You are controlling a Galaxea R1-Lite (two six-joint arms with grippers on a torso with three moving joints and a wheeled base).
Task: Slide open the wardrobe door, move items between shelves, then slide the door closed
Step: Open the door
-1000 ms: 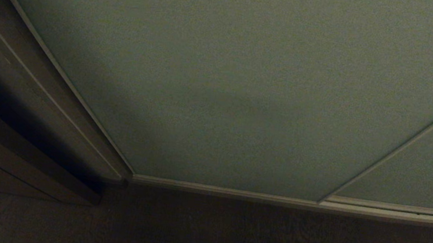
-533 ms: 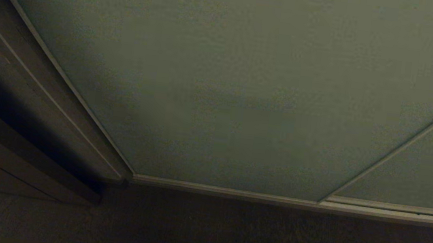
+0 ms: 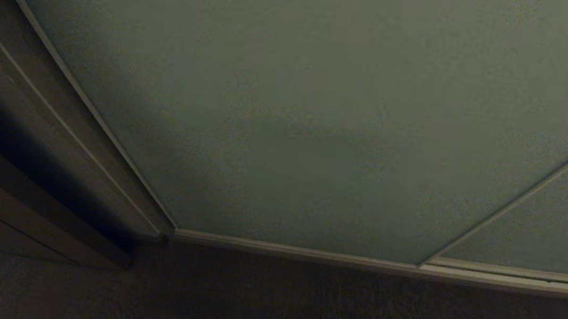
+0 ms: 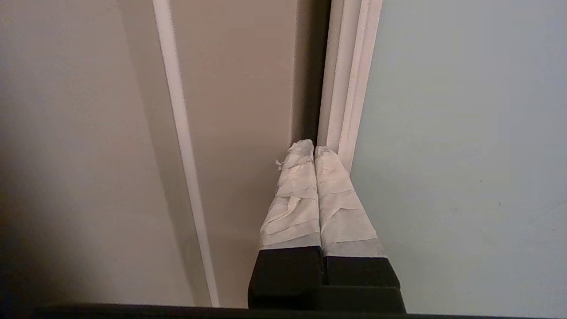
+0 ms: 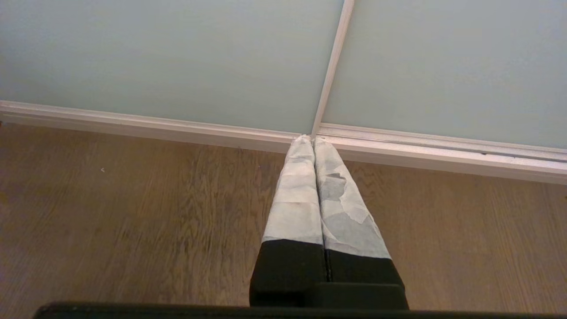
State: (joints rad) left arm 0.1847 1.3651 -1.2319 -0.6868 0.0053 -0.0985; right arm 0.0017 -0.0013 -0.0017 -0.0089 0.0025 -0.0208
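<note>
Step in hand: opening the sliding wardrobe door (image 3: 310, 119), which fills the frame's centre, closed. Left gripper (image 4: 313, 150), fingers closed and empty, points at its cream edge frame (image 4: 347, 79). Next: press that edge sideways. Right gripper (image 5: 312, 141) is closed, idle.

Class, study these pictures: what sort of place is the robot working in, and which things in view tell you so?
Probably a room in a home, a bedroom perhaps, in front of a built-in wardrobe. The clues: tall pale grey-green sliding wardrobe door panels in thin cream frames, a floor rail beneath them, and a wood-grain floor.
</note>
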